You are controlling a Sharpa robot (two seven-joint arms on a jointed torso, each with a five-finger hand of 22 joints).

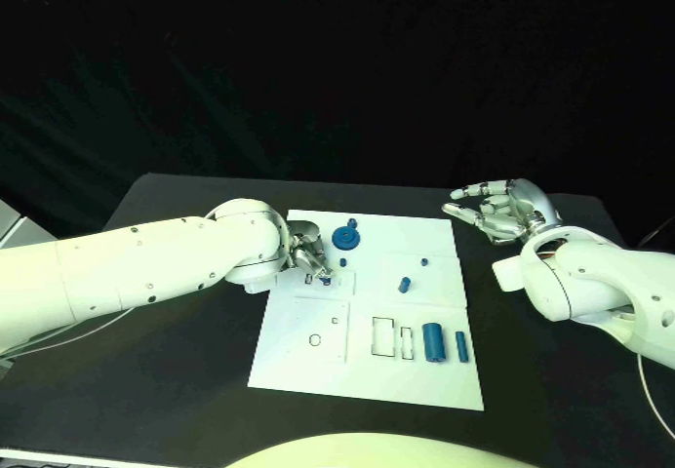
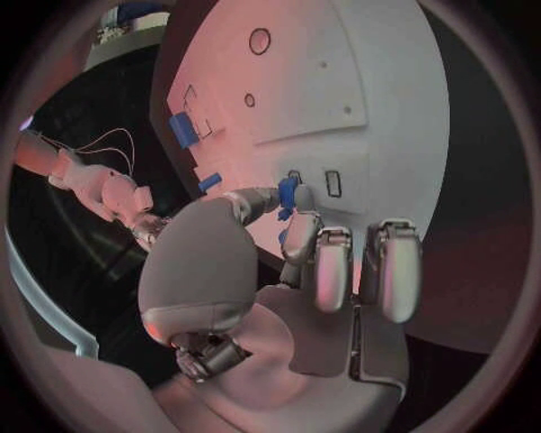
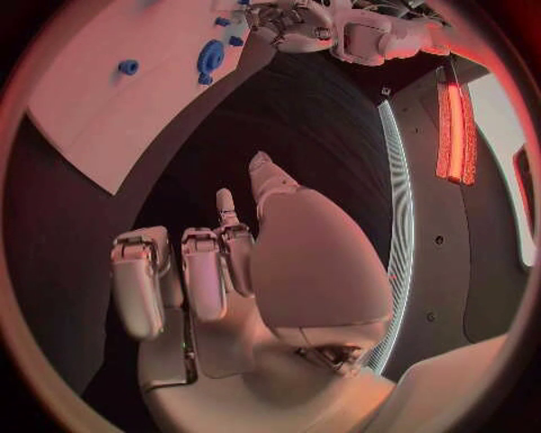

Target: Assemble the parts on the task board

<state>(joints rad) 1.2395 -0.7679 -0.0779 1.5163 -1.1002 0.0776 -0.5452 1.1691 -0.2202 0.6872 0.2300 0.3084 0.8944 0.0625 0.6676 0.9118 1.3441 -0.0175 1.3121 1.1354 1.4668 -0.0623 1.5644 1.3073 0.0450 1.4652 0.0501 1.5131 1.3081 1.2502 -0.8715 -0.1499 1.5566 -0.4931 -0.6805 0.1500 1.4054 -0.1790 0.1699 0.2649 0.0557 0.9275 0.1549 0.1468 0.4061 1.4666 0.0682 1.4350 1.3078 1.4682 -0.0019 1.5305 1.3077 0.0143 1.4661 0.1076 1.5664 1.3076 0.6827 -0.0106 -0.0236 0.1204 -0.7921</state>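
Observation:
The white task board lies mid-table. My left hand hangs over its far left part and pinches a small blue part between thumb and a finger, just above the board near a small rectangular slot. A blue gear-shaped part stands at the far edge, with a small blue part just behind it. Two blue cylinders lie side by side at the near right. My right hand hovers off the board's far right corner, fingers apart and holding nothing.
The board has outlined recesses: a small oval and rectangles. Black table surrounds the board on all sides. In the right wrist view the gear-shaped part and my left hand lie beyond my right hand.

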